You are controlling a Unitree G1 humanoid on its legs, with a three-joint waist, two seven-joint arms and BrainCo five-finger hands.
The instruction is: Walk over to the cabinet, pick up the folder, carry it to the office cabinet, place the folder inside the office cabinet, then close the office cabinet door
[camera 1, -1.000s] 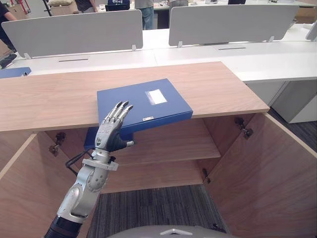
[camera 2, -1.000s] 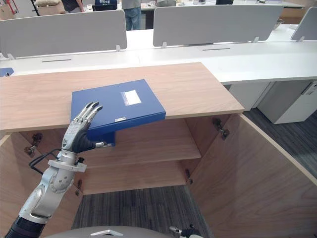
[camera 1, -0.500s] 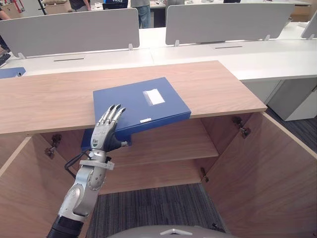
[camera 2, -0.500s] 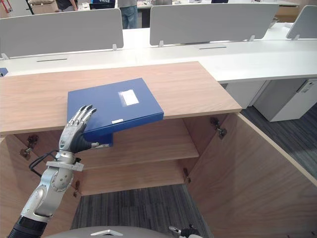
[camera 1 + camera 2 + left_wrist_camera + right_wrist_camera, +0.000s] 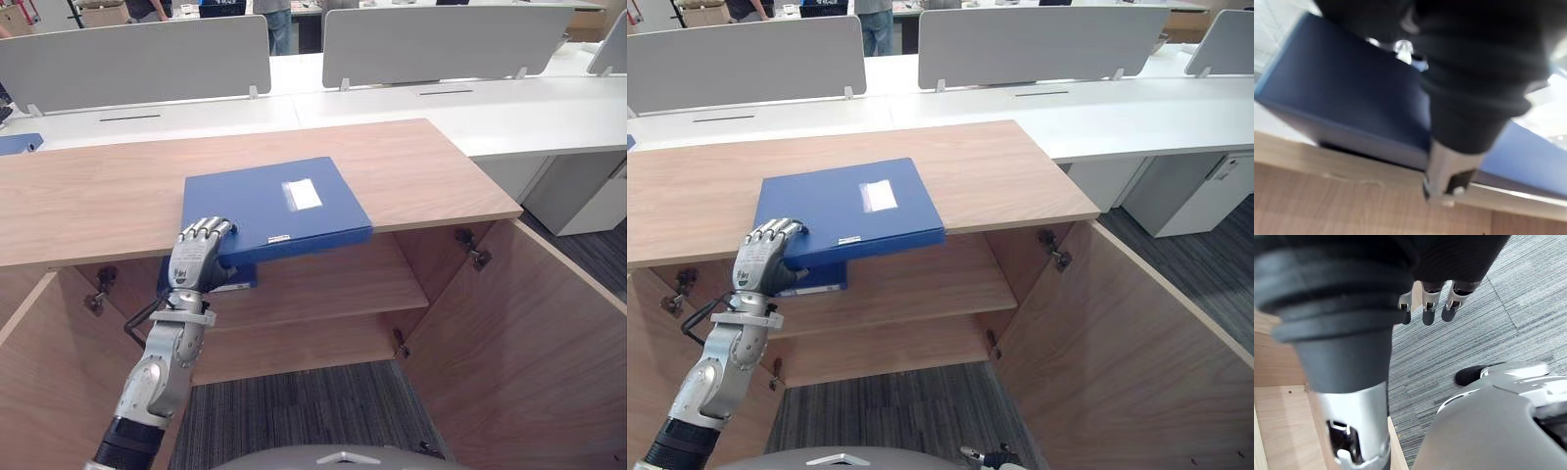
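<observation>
Wood-grain doors (image 5: 519, 343) stand open beneath blue folder (image 5: 269, 201).

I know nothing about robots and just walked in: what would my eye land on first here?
The blue folder stands out, lying on the wooden cabinet top with its near edge jutting past the front. The robot's left hand is curled over the folder's near left corner, and below it the cabinet stands wide open, its right door swung toward the camera.
</observation>
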